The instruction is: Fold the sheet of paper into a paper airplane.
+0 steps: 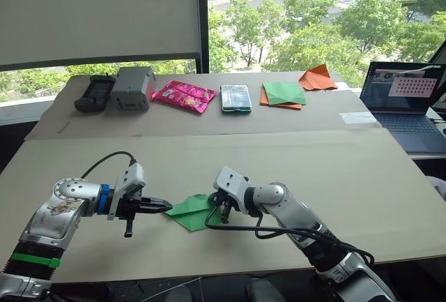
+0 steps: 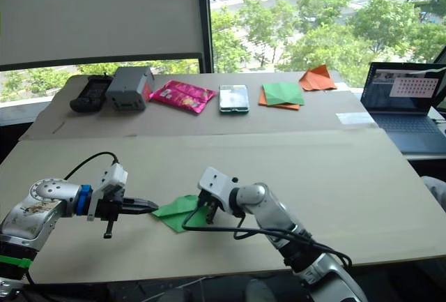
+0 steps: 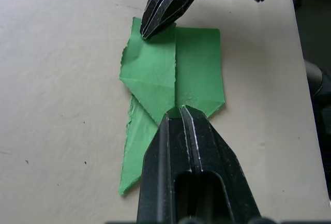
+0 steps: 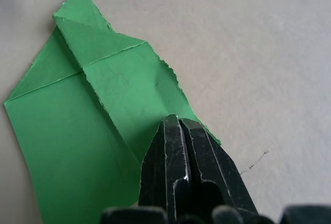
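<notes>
Paper (image 1: 189, 211) half-folded near the front edge of the table (image 1: 362, 190), with one gripper on it and the other above it.

You have the left gripper (image 1: 166, 207) closed, its tip hovering over the paper's left point, and the right gripper (image 1: 219, 209) closed too, tip down on the right edge; neither looks to be pinching the sheet, the right one more pinning it flat. Treat the paper as very light and limp: it will likely slide on the smooth table if you push sideways, and the ragged, torn-looking edge along the folded flap could rip further if you drag a tip across it. Creases already hold some shape, so press straight down on them. To lift a flap, you would best take a free corner away from the ragged edge while the other tip anchors the centre fold.
</notes>
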### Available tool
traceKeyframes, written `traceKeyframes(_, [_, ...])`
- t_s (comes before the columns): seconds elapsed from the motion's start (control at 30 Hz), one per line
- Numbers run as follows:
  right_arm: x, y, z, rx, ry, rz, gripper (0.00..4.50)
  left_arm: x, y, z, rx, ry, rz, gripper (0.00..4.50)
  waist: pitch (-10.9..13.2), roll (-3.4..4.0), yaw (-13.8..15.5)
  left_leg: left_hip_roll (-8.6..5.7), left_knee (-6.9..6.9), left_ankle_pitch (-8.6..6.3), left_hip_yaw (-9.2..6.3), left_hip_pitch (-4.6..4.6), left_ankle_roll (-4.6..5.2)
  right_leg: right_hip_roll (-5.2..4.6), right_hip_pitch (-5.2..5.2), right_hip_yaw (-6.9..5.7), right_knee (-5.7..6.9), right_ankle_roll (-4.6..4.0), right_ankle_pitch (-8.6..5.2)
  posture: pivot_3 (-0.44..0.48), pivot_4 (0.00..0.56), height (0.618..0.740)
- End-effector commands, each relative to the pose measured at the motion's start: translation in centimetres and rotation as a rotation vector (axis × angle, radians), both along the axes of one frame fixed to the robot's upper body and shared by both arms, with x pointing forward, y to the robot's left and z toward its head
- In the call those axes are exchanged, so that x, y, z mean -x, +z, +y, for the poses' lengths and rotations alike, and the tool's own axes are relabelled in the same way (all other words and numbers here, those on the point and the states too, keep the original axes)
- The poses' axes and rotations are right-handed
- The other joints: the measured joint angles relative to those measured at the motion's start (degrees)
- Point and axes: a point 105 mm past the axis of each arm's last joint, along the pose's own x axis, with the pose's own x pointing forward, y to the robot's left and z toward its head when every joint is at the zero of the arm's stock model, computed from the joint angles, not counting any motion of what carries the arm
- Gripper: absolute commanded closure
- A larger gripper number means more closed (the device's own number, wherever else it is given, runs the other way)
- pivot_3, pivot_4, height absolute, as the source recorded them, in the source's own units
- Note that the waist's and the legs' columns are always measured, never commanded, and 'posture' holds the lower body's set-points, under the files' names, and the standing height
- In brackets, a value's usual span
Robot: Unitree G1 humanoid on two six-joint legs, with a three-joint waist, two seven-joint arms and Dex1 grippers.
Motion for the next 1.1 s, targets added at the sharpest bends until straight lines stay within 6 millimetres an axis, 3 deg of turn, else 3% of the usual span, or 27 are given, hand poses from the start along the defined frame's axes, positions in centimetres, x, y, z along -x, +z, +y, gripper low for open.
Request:
traceKeyframes(0.03, [0.0, -2.7, -1.3, 0.087, -0.067, 0.08, 4.49, -0.3, -0.7, -1.2, -0.008, -0.007, -0.038, 4.5, 0.0, 0.0, 0.0, 0.0, 0.0, 0.0, 0.0, 0.0, 0.0, 0.0, 0.0, 0.0, 0.0, 0.0, 0.0, 0.0, 0.15, 0.74])
traceKeyframes(0.2, [0.1, -2.7, -1.3, 0.087, -0.065, 0.082, 4.49, -1.5, -2.2, -2.5, -0.023, 0.007, -0.101, 4.5, 0.0, -0.03, 0.0, -0.02, 0.0, 0.01, 0.0, -0.01, 0.01, 0.01, 0.01, 0.0, 0.01, 0.0, 0.01, 0.0, 0.15, 0.74])
traceKeyframes(0.33, [0.2, -2.7, -1.3, 0.088, -0.066, 0.083, 4.49, -1.2, -3.6, -2.4, -0.088, -0.026, -0.107, 4.5, 0.0, -0.02, 0.0, -0.02, 0.01, 0.01, 0.0, 0.0, 0.01, 0.01, 0.02, 0.01, 0.01, 0.01, 0.02, 0.0, 0.15, 0.74])
traceKeyframes(0.47, [0.3, -2.6, -1.3, 0.089, -0.067, 0.086, 4.49, -0.7, -5.6, -1.3, -0.19, -0.048, -0.098, 4.5, -0.1, 0.03, 0.0, -0.02, 0.0, 0.01, 0.0, 0.02, 0.01, 0.01, 0.06, 0.01, 0.0, 0.0, 0.02, 0.0, 0.15, 0.74])
traceKeyframes(0.6, [0.3, -2.6, -1.3, 0.089, -0.068, 0.088, 4.49, -0.7, -5.8, -0.6, -0.196, -0.017, -0.072, 4.5, -0.2, 0.08, 0.0, -0.02, 0.0, 0.01, 0.0, 0.04, 0.01, 0.01, 0.07, 0.01, 0.0, 0.0, 0.02, 0.0, 0.15, 0.74])
traceKeyframes(0.93, [0.3, -2.7, -1.3, 0.093, -0.065, 0.087, 4.49, 1.5, -6.6, 2.9, -0.244, 0.028, 0.014, 4.5, -0.2, 0.26, -0.1, -0.01, -0.04, 0.0, 0.0, 0.15, 0.01, 0.01, 0.07, 0.02, 0.02, -0.02, 0.0, 0.0, 0.15, 0.74])
traceKeyframes(1.1, [0.3, -2.7, -1.3, 0.094, -0.062, 0.089, 4.49, 2.2, -6.7, 3.6, -0.258, 0.037, 0.022, 4.5, -0.2, 0.32, -0.1, 0.0, -0.07, -0.01, 0.01, 0.19, -0.01, -0.01, 0.06, 0.03, 0.01, -0.05, -0.02, 0.0, 0.15, 0.74])
